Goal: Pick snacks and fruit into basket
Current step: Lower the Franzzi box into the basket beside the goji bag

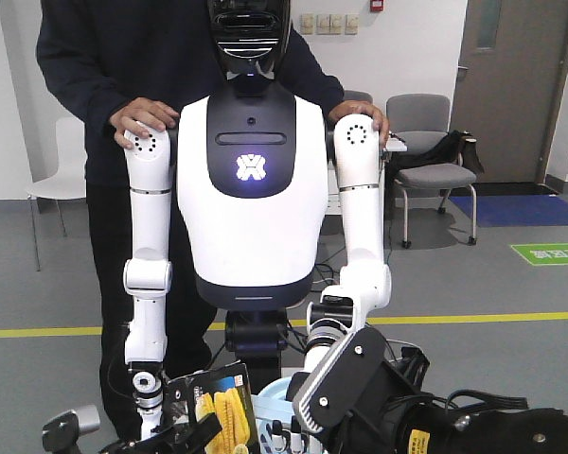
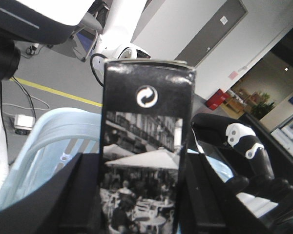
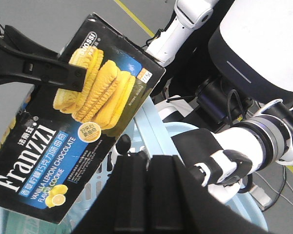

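Left gripper point(image 2: 141, 195) is clamped on the black rectangular cardboard "Franzzi" box with yellow cookies printed on it point(image 3: 63, 146), one black finger point(image 3: 49, 68) lying across the printed front and the other on the opposite face. In the left wrist view the narrow side of the box stands upright between the two fingers. The box is lifted and tilted, and its lower part is over the left side of the light blue plastic basket with vertical slots point(image 3: 156, 126); I cannot tell if the box touches the rim.

Right gripper point(image 3: 147, 195) hangs over the near part of the same basket, its two black fingers pressed together with nothing between them.

Just behind the basket stands a white humanoid robot with a dark chest panel point(image 1: 251, 189). A person in dark clothes point(image 1: 76, 57) stands behind it, with both hands on its shoulders. A grey padded chair point(image 1: 426, 170) is far on the right, near the wall.
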